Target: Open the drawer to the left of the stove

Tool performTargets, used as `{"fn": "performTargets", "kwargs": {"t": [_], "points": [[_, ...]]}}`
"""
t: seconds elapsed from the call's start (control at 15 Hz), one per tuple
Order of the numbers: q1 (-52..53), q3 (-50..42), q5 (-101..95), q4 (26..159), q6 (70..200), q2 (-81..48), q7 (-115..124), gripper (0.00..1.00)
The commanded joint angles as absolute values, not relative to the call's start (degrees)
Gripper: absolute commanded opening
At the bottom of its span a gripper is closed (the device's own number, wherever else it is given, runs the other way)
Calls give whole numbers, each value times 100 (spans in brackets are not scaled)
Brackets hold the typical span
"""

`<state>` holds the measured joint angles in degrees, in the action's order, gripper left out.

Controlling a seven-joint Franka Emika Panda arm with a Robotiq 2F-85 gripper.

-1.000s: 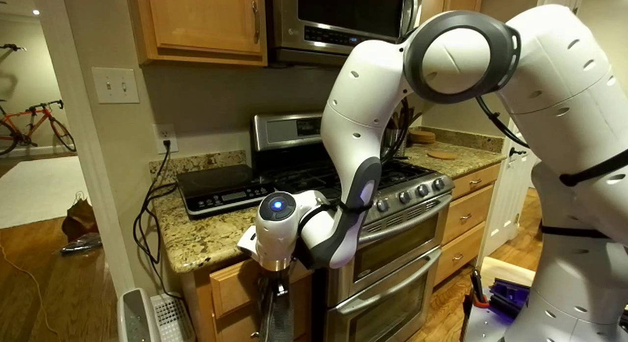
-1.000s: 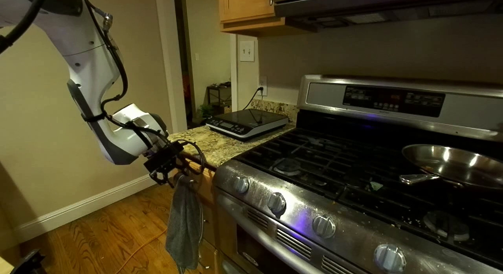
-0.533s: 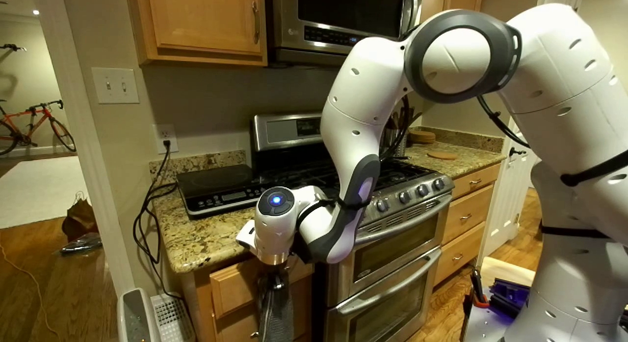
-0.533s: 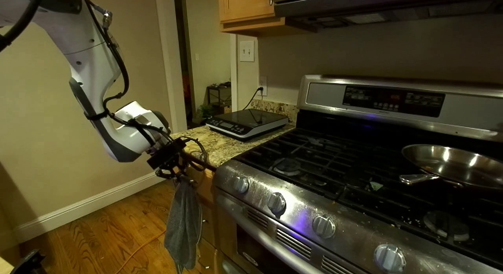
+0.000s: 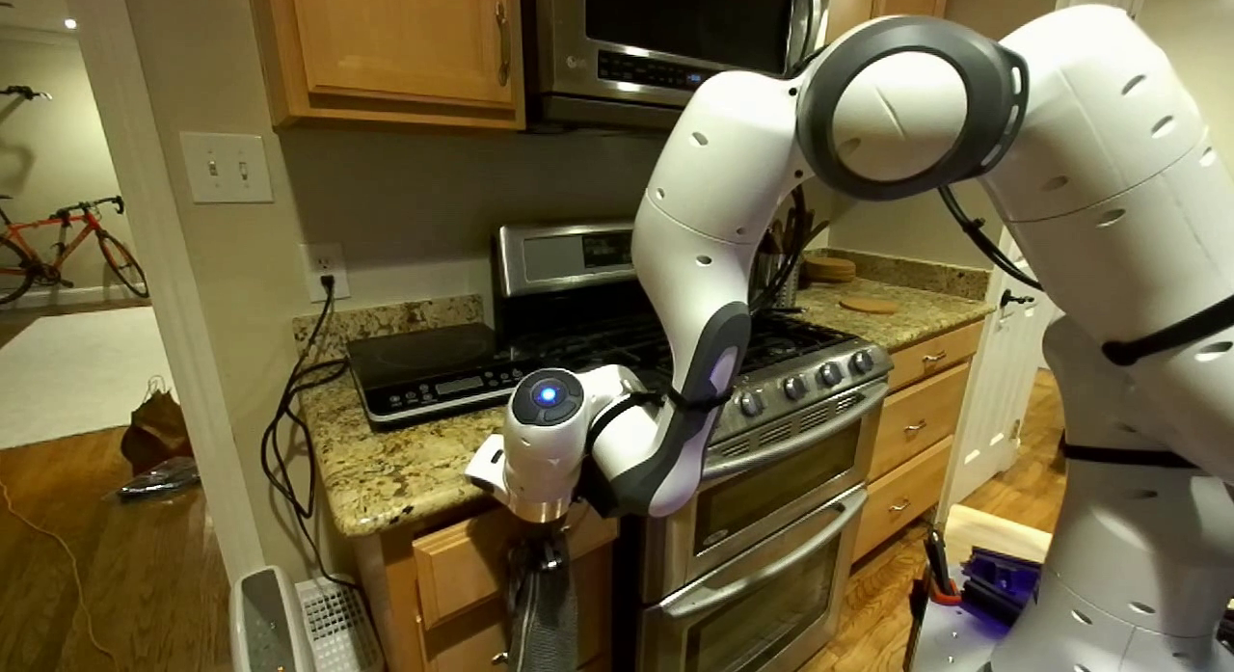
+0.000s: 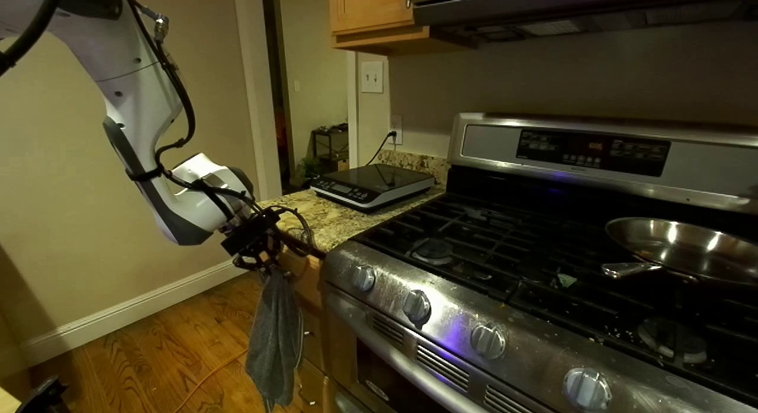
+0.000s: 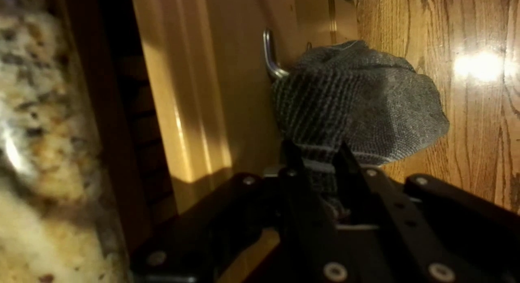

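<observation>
The drawer to the left of the stove stands partly open. A dark gap with wooden dividers shows behind its oak front in the wrist view. From its metal handle hangs a grey towel, which covers much of the handle. My gripper is shut on the towel, with cloth squeezed between its fingers. Whether the handle's bar is also between them I cannot tell. In both exterior views, my gripper is at the drawer front, just below the counter edge, with the towel hanging beneath.
Close beside the drawer is the granite counter edge, bearing a portable cooktop with a cord. A steel pan sits on the stove. Below lie more drawers with handles. A white appliance stands on the floor left of the cabinet.
My gripper's jaws have come together on the towel. The wrist has barely moved, and the towel's hanging end has swung a little. The stove and counter items have not moved.
</observation>
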<state>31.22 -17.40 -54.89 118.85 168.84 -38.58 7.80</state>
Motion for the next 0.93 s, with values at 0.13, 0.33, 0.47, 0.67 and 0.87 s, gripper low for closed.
{"fn": "performTargets", "kwargs": {"t": [0.13,0.33,0.47,0.67,0.87], "points": [[3547,-1855,-5925,12569,17342,-3648,1260,11],[3847,-1984,-6207,12906,17378,-3466,1659,11],[4032,-2053,-6413,13099,17387,-3362,1966,11],[4315,-2167,-6772,13329,17386,-3222,2456,11],[4560,-2249,-7168,13513,17352,-3091,2905,9]]}}
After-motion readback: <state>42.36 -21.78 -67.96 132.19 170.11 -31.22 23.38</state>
